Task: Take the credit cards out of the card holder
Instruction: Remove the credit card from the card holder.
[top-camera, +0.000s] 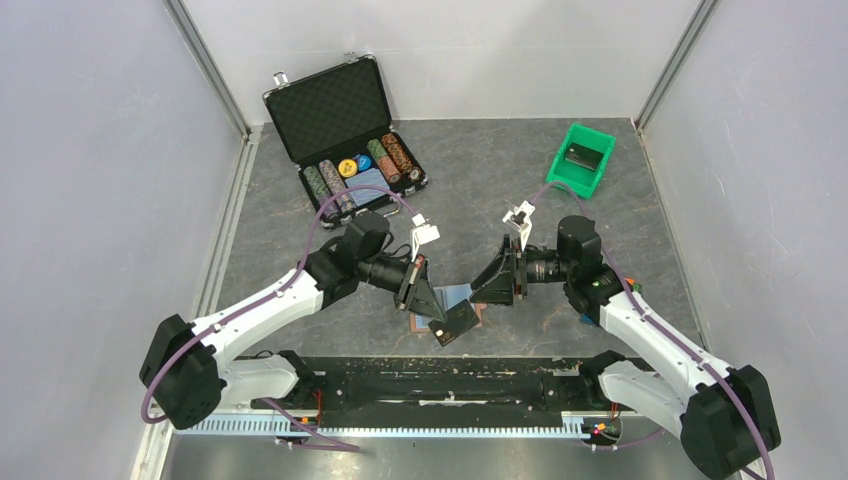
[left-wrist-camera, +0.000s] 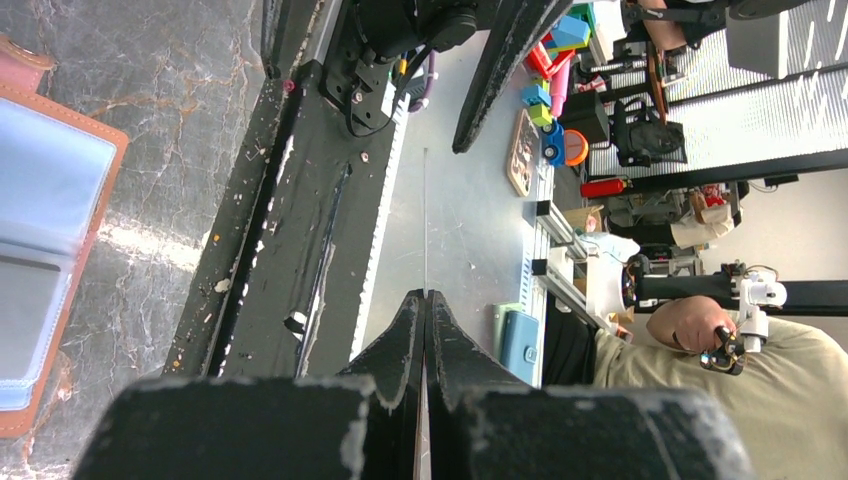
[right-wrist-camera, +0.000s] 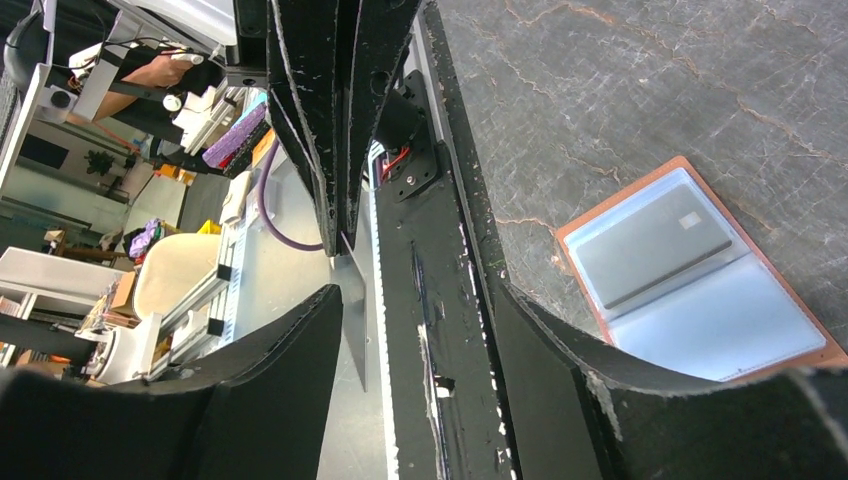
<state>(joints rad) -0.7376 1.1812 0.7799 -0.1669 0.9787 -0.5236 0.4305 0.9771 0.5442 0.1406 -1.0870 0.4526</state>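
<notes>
The table (top-camera: 480, 170) is a dark grey, marble-veined slab, closed in by pale walls (top-camera: 100, 150) on the left, back and right. A black rail (top-camera: 440, 385) that carries both arm bases runs along its near edge.

At the far left corner stands an open black case (top-camera: 340, 125) with rows of poker chips. At the far right is a green bin (top-camera: 580, 160) with a dark block (top-camera: 583, 155) lying in it. Bare table stretches between them and down the middle.

The card holder (right-wrist-camera: 700, 290) lies open and flat near the front edge, just beyond the rail and directly below the two wrists. Its blue lining faces up, and one grey credit card (right-wrist-camera: 652, 245) sits in one half.

The left hand (left-wrist-camera: 425, 300) is clenched on another credit card, the lifted card (right-wrist-camera: 352, 310), which is held above the card holder and is seen almost edge-on from both wrists.

The right hand (right-wrist-camera: 415, 300) faces it with its jaws spread on either side of the lifted card. It grips nothing.
</notes>
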